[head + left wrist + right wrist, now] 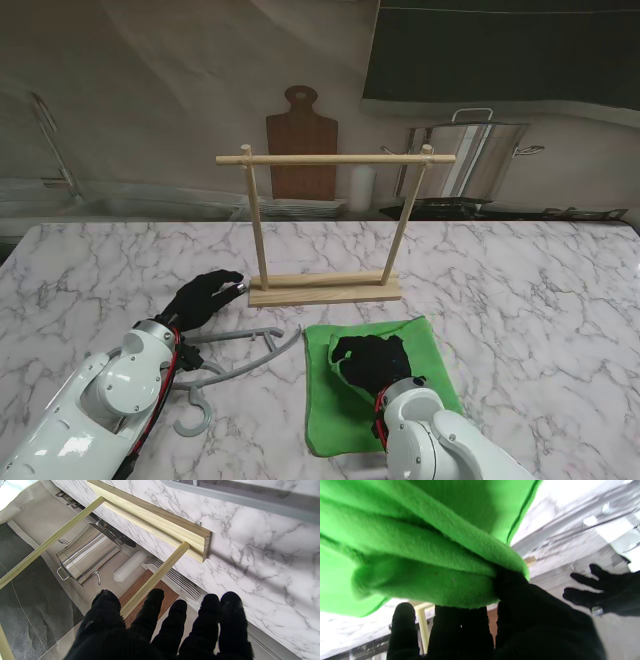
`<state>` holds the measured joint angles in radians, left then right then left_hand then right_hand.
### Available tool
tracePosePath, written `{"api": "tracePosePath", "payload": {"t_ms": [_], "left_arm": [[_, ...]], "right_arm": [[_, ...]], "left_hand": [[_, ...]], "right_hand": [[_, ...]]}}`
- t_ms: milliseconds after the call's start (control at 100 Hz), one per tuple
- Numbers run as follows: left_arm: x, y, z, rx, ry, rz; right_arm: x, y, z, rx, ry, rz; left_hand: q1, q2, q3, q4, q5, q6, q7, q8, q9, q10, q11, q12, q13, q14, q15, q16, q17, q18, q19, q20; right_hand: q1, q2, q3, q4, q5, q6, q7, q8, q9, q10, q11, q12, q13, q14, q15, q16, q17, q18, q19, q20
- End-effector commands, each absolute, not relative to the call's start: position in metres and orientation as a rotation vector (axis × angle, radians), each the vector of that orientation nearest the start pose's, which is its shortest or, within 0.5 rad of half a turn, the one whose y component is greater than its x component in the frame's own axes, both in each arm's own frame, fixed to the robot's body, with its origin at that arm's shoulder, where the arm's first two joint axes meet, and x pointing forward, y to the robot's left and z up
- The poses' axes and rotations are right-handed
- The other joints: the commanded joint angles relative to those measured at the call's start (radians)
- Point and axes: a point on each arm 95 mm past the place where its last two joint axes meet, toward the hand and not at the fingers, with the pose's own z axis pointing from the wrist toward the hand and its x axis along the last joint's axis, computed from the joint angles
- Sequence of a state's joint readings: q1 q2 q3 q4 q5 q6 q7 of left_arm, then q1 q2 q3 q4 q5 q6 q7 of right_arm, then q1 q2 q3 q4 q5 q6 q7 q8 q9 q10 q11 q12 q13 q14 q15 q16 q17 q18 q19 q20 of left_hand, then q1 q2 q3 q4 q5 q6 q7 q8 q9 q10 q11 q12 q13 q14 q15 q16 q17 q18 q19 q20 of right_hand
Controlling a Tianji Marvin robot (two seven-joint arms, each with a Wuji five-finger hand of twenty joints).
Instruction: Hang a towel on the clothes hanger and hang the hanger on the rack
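A green towel [430, 355] lies on the marble table [530, 290], nearer to me than the wooden rack [325, 290]. My right hand [368, 362] rests on the towel's left part. In the right wrist view its fingers and thumb [517, 590] pinch a bunched fold of the towel [420, 555]. A grey clothes hanger [240, 335] lies flat to the left of the towel, its hook [195, 418] toward me. My left hand [205, 297] hovers just beyond the hanger, near the left end of the rack base [160, 522]. Its fingers [210, 620] are spread and hold nothing.
The rack's top bar [335, 159] spans two thin uprights on a flat base. Behind the table, against the back wall, stand a wooden cutting board [300, 140], a white roll [362, 187] and a steel pot [470, 160]. My left arm's white casing [110, 385] lies beside the hanger.
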<state>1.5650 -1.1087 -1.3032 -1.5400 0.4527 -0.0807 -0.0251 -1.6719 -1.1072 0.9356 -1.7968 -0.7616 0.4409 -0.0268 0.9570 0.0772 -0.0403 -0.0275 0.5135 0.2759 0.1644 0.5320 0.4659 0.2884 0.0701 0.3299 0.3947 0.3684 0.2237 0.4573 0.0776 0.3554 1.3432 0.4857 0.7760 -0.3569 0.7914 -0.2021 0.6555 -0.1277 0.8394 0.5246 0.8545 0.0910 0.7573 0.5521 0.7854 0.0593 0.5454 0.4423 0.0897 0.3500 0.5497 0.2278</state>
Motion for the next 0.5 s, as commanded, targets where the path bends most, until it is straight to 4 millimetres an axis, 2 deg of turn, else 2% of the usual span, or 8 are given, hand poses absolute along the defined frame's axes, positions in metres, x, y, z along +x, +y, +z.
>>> {"api": "tracePosePath", "payload": {"t_ms": [0, 30, 40, 100, 170, 300, 390, 490], "left_arm": [[0.411, 0.031, -0.331, -1.733, 1.197, -1.793], [0.411, 0.031, -0.331, -1.734, 1.198, -1.793], [0.411, 0.031, -0.331, -1.734, 1.198, -1.793], [0.411, 0.031, -0.331, -1.734, 1.201, -1.792], [0.411, 0.03, -0.331, -1.737, 1.201, -1.793], [0.411, 0.03, -0.331, -1.74, 1.2, -1.794], [0.411, 0.03, -0.331, -1.74, 1.2, -1.793], [0.411, 0.03, -0.331, -1.74, 1.2, -1.791]], "right_arm": [[0.317, 0.092, -0.359, 1.676, 1.485, 1.42], [0.316, 0.093, -0.36, 1.683, 1.507, 1.416], [0.315, 0.093, -0.36, 1.685, 1.517, 1.414], [0.314, 0.092, -0.361, 1.688, 1.556, 1.41], [0.313, 0.091, -0.362, 1.697, 1.589, 1.409], [0.312, 0.088, -0.361, 1.718, 1.629, 1.428], [0.312, 0.085, -0.358, 1.698, 1.648, 1.437], [0.311, 0.083, -0.354, 1.667, 1.63, 1.478]], "left_hand": [[0.001, 0.052, -0.001, 0.004, -0.017, -0.007, -0.011, -0.014, -0.032, -0.015, -0.01, -0.013, -0.02, -0.028, -0.01, -0.008, -0.012, -0.014, -0.824, 0.01], [0.001, 0.052, -0.001, 0.004, -0.017, -0.007, -0.011, -0.014, -0.031, -0.014, -0.01, -0.013, -0.02, -0.027, -0.01, -0.008, -0.012, -0.015, -0.824, 0.01], [0.001, 0.052, -0.001, 0.004, -0.017, -0.007, -0.011, -0.014, -0.031, -0.015, -0.01, -0.013, -0.019, -0.027, -0.01, -0.007, -0.012, -0.015, -0.824, 0.01], [0.0, 0.053, -0.001, 0.004, -0.018, -0.007, -0.011, -0.014, -0.03, -0.015, -0.01, -0.012, -0.02, -0.026, -0.01, -0.008, -0.011, -0.016, -0.822, 0.011], [0.001, 0.053, -0.001, 0.004, -0.032, -0.007, -0.017, -0.016, -0.028, -0.012, -0.009, -0.012, -0.02, -0.026, -0.01, -0.007, -0.008, -0.022, -0.819, 0.013], [0.002, 0.054, -0.001, 0.004, -0.038, -0.004, -0.02, -0.018, -0.026, -0.013, -0.009, -0.011, -0.021, -0.023, -0.008, -0.006, -0.002, -0.034, -0.807, 0.017], [0.002, 0.054, -0.001, 0.004, -0.035, -0.005, -0.019, -0.018, -0.024, -0.014, -0.008, -0.011, -0.02, -0.025, -0.007, -0.006, -0.009, -0.023, -0.804, 0.017], [0.003, 0.053, 0.0, 0.004, -0.031, -0.004, -0.016, -0.017, -0.023, -0.014, -0.008, -0.01, -0.022, -0.026, -0.008, -0.007, -0.013, -0.02, -0.804, 0.016]], "right_hand": [[-0.114, 0.07, -0.096, -0.012, -0.015, 0.046, 0.011, -0.057, -0.079, -0.02, -0.099, -0.068, -0.043, -0.018, -0.066, -0.033, -0.029, -0.019, 0.021, -0.013], [-0.171, 0.074, -0.095, 0.001, -0.027, 0.045, -0.047, -0.075, -0.103, -0.022, -0.131, -0.101, -0.063, -0.015, -0.098, -0.045, -0.034, -0.021, 0.025, -0.009], [-0.212, 0.08, -0.088, 0.009, -0.025, 0.045, -0.099, -0.056, -0.118, -0.023, -0.144, -0.122, -0.075, -0.014, -0.115, -0.052, -0.036, -0.022, 0.028, -0.007], [-0.35, 0.09, -0.086, 0.097, -0.023, 0.034, -0.248, -0.014, -0.184, -0.026, -0.214, -0.185, -0.129, -0.014, -0.188, -0.085, -0.044, -0.027, 0.036, -0.002], [-0.423, 0.08, -0.151, 0.106, -0.083, -0.006, -0.34, -0.016, -0.279, -0.038, -0.32, -0.268, -0.197, -0.015, -0.288, -0.142, -0.051, -0.04, 0.041, -0.005], [-0.461, 0.09, -0.281, 0.111, -0.261, -0.15, -0.469, -0.093, -0.479, -0.072, -0.465, -0.354, -0.354, -0.025, -0.437, -0.243, -0.104, -0.077, 0.002, -0.039], [-0.47, 0.097, -0.33, 0.11, -0.297, -0.211, -0.464, -0.122, -0.525, -0.072, -0.52, -0.382, -0.402, -0.01, -0.474, -0.267, -0.118, -0.077, -0.005, -0.041], [-0.468, 0.099, -0.35, 0.111, -0.286, -0.238, -0.442, -0.131, -0.528, -0.076, -0.528, -0.387, -0.428, -0.01, -0.489, -0.274, -0.134, -0.076, -0.012, -0.04]]}}
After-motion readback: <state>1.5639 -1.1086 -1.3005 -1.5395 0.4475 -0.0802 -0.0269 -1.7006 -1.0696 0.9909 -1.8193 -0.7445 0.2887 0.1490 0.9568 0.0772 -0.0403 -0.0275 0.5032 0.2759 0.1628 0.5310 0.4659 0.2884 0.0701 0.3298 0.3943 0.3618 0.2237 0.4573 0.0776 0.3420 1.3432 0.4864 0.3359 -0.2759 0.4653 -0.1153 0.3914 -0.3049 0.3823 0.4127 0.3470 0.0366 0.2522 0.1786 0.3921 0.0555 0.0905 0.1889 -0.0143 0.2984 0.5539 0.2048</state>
